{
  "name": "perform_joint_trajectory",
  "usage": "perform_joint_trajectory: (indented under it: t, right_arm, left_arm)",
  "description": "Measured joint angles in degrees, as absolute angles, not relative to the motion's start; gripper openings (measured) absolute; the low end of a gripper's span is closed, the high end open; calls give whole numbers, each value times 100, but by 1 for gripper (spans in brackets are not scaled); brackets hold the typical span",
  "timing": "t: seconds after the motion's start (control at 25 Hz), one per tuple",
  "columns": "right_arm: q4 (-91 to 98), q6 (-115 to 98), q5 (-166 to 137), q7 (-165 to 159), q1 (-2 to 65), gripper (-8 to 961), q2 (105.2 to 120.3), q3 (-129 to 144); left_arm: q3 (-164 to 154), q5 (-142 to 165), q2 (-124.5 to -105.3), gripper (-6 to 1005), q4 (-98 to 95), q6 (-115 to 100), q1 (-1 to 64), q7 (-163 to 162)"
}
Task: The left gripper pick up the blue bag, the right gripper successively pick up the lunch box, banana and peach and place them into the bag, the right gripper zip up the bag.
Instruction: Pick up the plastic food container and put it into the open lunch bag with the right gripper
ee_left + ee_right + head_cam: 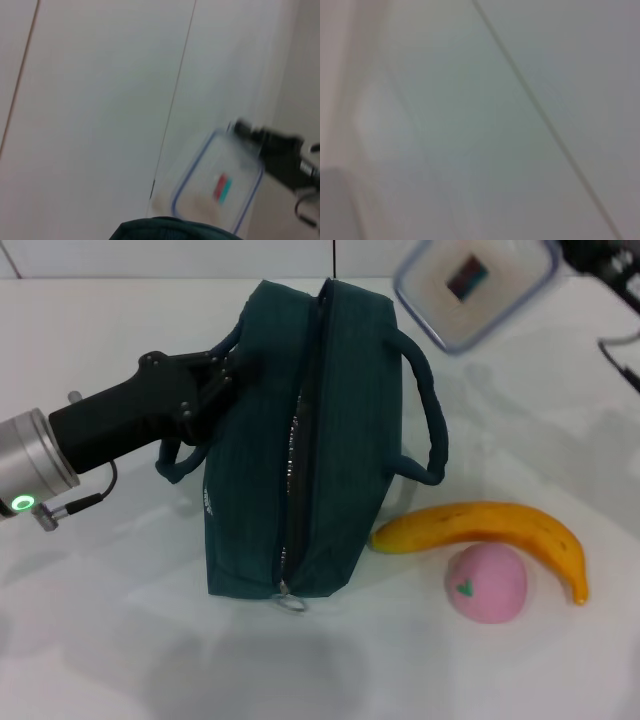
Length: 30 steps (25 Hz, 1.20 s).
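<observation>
**Lunch box in the air above the bag**

Gripping the near handle of the blue bag (300,440), the left gripper (215,380) reaches in from the left edge of the tabletop (100,640), its fingers pinched on the padded loop. The bag sits near the middle of the tabletop with its zipper facing up and partly open, the metal ring pull at the end toward the front edge. The far handle arches out on the bag's right side.

The lunch box (478,285) is lifted and tilted beyond the bag's back right corner, toward the back edge of the tabletop. In the left wrist view the right gripper (260,137) is clamped on one corner of the lunch box (217,182), with the bag's top edge (165,230) just below.

The banana (490,530) lies near the front right part of the tabletop, just beside the bag's right side. The peach (486,583) rests against the banana's inner curve, on the side toward the front edge.
</observation>
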<state>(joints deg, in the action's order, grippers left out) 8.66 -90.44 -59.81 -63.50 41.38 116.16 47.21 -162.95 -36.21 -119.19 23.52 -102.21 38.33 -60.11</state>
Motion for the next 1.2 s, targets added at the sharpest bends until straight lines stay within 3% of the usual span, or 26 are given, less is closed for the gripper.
perform_joint_trajectory:
  t: [0.4, 1.2]
  right_arm:
    - [847, -9503, -5880, -6759, 5143, 98, 11619, 5200]
    - [1111, -8034, -5873, -7399, 4732, 98, 11619, 7551]
  left_arm:
    - [-16295, -3641, -11952, 38, 2284, -9939, 3912, -5942]
    - [-16295, -3762, -11922, 38, 2203, -9756, 3915, -5844]
